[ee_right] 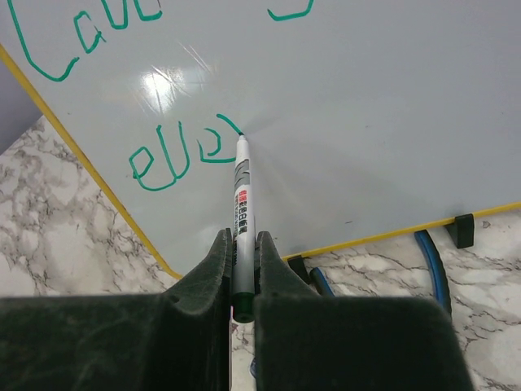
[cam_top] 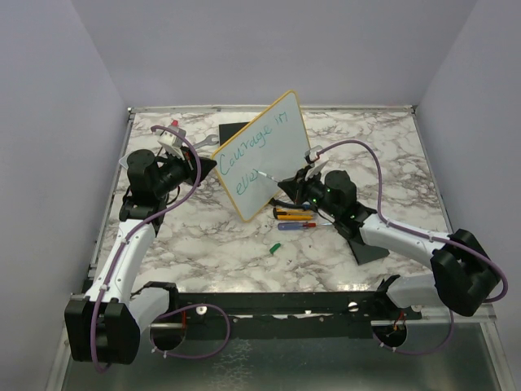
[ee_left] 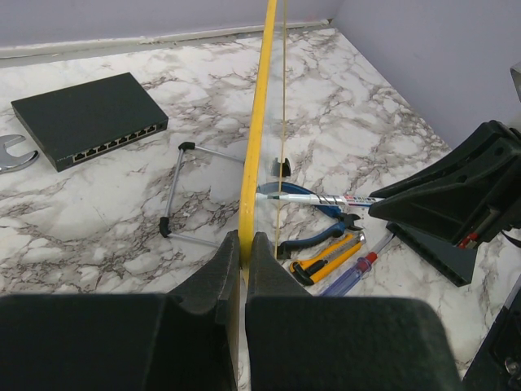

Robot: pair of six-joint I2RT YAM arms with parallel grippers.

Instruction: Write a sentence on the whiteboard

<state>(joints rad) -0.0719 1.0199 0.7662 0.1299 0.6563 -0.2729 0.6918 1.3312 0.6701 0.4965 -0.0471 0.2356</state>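
The whiteboard [cam_top: 273,142] with its yellow rim stands tilted on its edge at mid-table. My left gripper [cam_top: 213,165] is shut on the board's left edge; in the left wrist view the jaws [ee_left: 243,244] pinch the yellow rim [ee_left: 257,138]. The sentence [cam_top: 254,142] reads "Courage in" on the top line and about "eve" [ee_right: 183,155] below, in teal. My right gripper [ee_right: 242,244] is shut on a white marker [ee_right: 242,191], whose tip touches the board at the end of the last letter. The right gripper also shows in the top view [cam_top: 297,181].
A blue-handled pliers [ee_left: 326,232], a yellow utility knife [ee_left: 330,259] and a screwdriver [ee_left: 354,273] lie under the board's front. A green cap [cam_top: 275,247] lies nearer me. A black network switch [ee_left: 88,118], a wire stand [ee_left: 195,191] and a wrench [ee_left: 12,153] lie behind the board.
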